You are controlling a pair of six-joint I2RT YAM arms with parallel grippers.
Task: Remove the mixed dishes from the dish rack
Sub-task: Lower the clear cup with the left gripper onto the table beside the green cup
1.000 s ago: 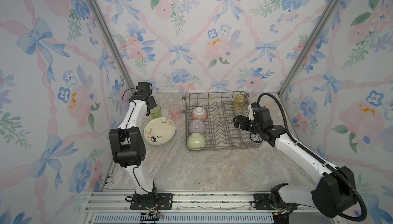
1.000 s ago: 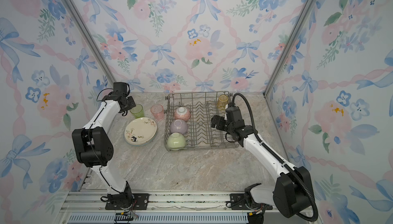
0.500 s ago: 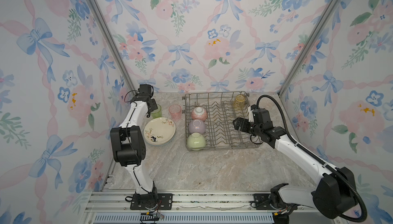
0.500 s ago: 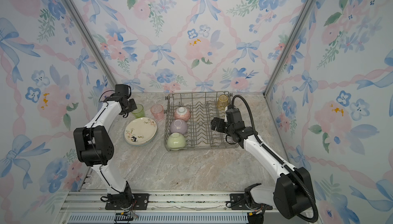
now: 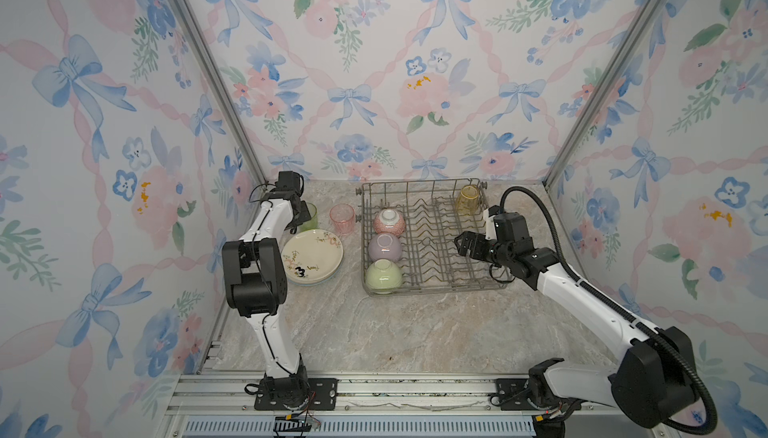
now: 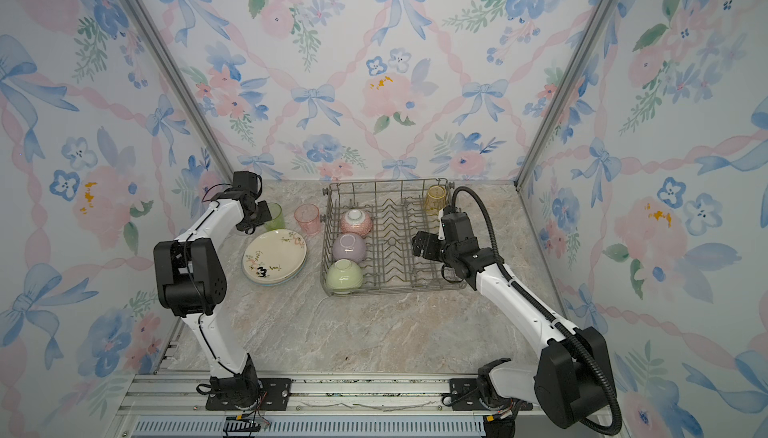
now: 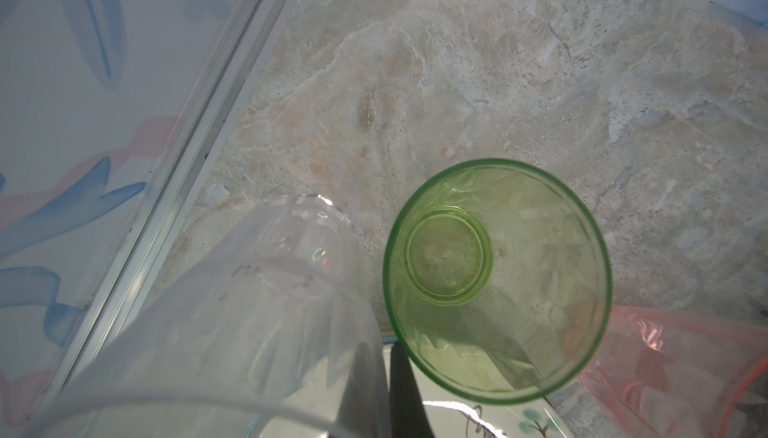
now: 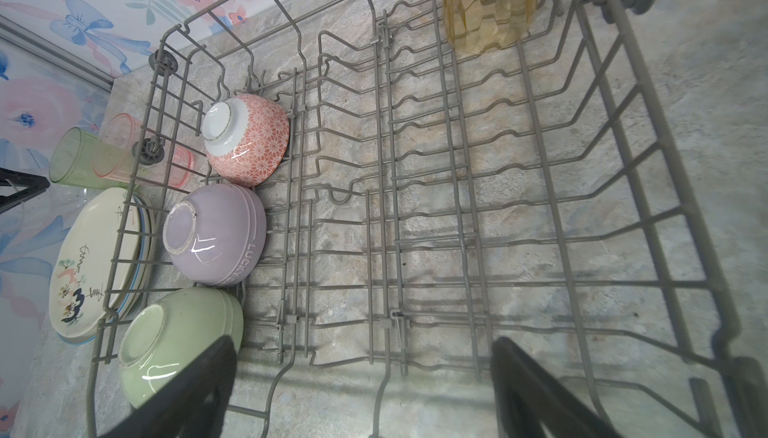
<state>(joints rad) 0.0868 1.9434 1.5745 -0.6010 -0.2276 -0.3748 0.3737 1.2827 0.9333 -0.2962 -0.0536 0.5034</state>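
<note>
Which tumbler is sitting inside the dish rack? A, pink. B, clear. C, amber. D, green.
C: the amber tumbler stands in the far right corner of the dish rack, while the green tumbler and pink tumbler stand on the counter outside it.

A marble-patterned table [image 5: 415, 332] spreads across the floor; wallpaper [image 5: 374, 61] with blue bows, pink ribbons and flowers covers the three walls around it; aluminium corner posts [image 5: 201, 53] rise at the back corners; a grooved aluminium rail [image 5: 415, 388] and a slotted grille [image 5: 415, 427] edge the front.
</note>
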